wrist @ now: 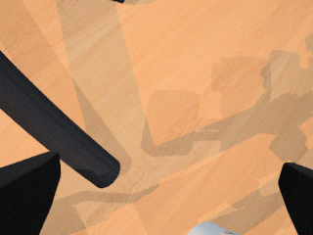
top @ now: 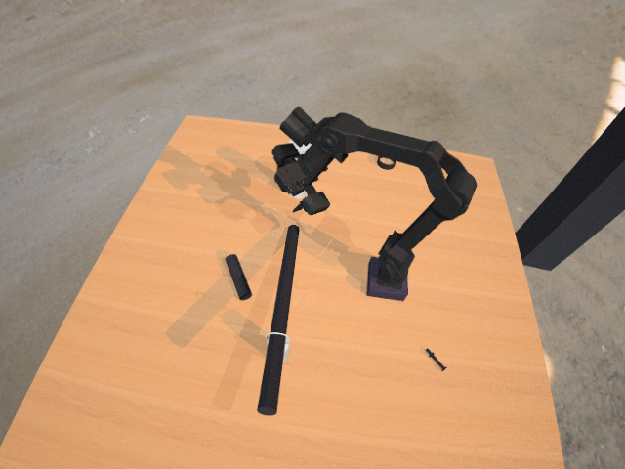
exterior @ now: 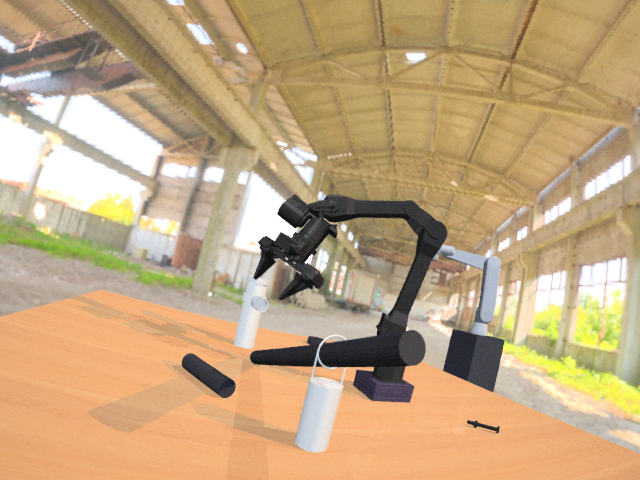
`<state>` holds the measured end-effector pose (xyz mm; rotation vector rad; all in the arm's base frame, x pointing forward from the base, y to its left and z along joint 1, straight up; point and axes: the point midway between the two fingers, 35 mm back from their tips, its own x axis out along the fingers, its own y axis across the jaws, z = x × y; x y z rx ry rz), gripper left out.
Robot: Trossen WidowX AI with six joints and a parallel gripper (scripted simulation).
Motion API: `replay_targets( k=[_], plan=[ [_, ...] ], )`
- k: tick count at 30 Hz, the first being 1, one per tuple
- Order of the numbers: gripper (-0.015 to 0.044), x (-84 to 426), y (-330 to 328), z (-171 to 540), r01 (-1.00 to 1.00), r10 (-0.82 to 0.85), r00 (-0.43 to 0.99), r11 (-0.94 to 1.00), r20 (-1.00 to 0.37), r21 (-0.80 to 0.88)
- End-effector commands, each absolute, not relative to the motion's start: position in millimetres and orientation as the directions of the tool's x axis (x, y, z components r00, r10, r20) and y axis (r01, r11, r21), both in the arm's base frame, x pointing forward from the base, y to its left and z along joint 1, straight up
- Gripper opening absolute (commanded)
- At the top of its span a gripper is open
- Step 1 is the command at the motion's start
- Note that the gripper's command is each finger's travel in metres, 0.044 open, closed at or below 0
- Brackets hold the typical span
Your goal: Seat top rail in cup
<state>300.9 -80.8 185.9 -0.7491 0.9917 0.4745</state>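
The black top rail (top: pixel 285 287) (exterior: pixel 356 352) (wrist: pixel 54 127) passes through the wire loop (top: pixel 276 333) of the short white post (exterior: pixel 318 413). It slopes down, with its far end low, at or near the table top, outside the cup. The white rail-end cup (exterior: pixel 259 303) hangs high on the big white post (exterior: pixel 248 325), near its cap, mouth toward the camera. My gripper (exterior: pixel 268 288) (wrist: pixel 175 171) is wide open and empty, above and in front of the post top; I see no contact with the rail. A pale rounded part at the wrist view's bottom edge cannot be told as cup or cap.
A short black cylinder (top: pixel 238 277) (exterior: pixel 207 375) lies left of the rail. A black ring (top: pixel 386 165) lies toward the table's back. A small bolt (top: pixel 436 359) (exterior: pixel 483 426) lies at the right. My arm's purple base block (top: pixel 388 292) (exterior: pixel 383 390) stands right of the rail.
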Motion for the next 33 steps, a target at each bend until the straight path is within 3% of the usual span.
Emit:
replay_targets(
  k=[1, 7, 25, 28, 33],
  plan=[
    [0.044, 279, -37, 228, -0.142, -0.032, 0.506, 0.983, -0.862, -0.12],
    [0.044, 269, -25, 238, 0.089, -0.046, 0.516, 0.996, -0.855, 0.0],
    [0.044, 269, -24, 237, 0.102, -0.045, 0.512, 0.995, -0.858, 0.009],
    [0.044, 273, -20, 229, 0.204, -0.033, 0.472, 0.976, -0.881, 0.073],
    [0.044, 281, -5, 200, 0.544, -0.005, 0.334, 0.818, -0.942, 0.189]
  ],
)
